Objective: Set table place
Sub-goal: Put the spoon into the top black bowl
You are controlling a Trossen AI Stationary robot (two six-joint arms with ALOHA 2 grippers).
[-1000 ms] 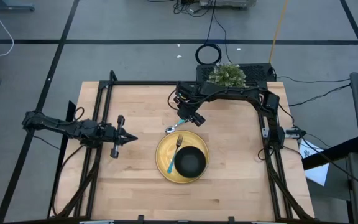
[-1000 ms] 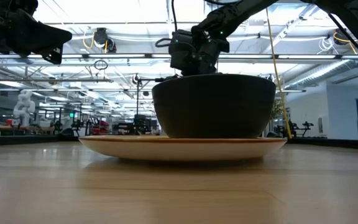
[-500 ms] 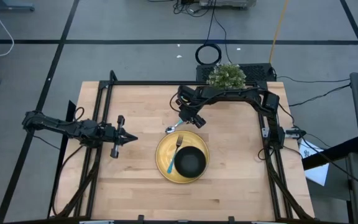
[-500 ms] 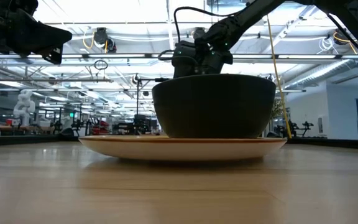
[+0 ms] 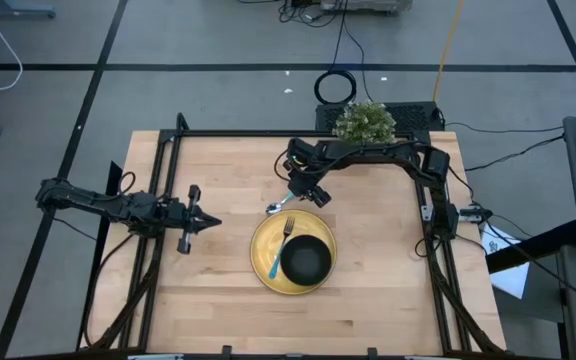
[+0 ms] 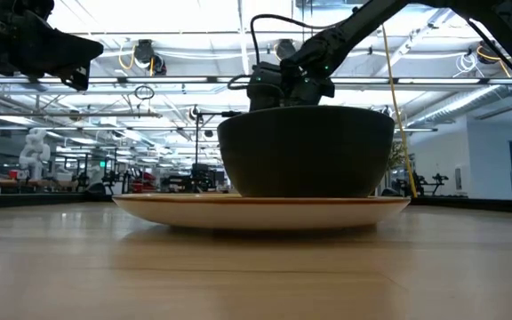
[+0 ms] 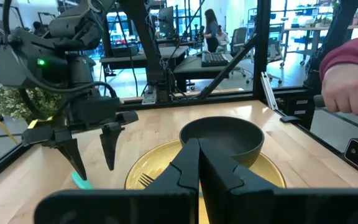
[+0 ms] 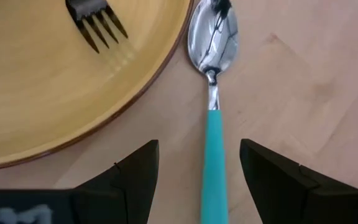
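The yellow plate (image 5: 264, 240) lies on the wooden table (image 5: 208, 300), with a black bowl (image 5: 307, 260) on it. A teal-handled fork (image 5: 280, 250) lies beside the bowl. A teal-handled spoon (image 8: 214, 124) lies flat on the table just past the plate's far rim. My right gripper (image 8: 199, 144) hangs open over it, pointing steeply down. One finger stands on each side of the handle, clear of it. My left gripper (image 5: 206, 223) waits shut at the table's left, held level above the wood.
A green leafy plant (image 5: 365, 121) stands at the table's far edge behind the right arm. Black rails (image 5: 168, 180) run along the table's sides. In the left wrist view a person's hand (image 7: 350, 93) shows beyond the table's right edge.
My right gripper has sunk a little toward the spoon, still open and pointing steeply down. Plate, bowl, fork and spoon have stayed where they were.
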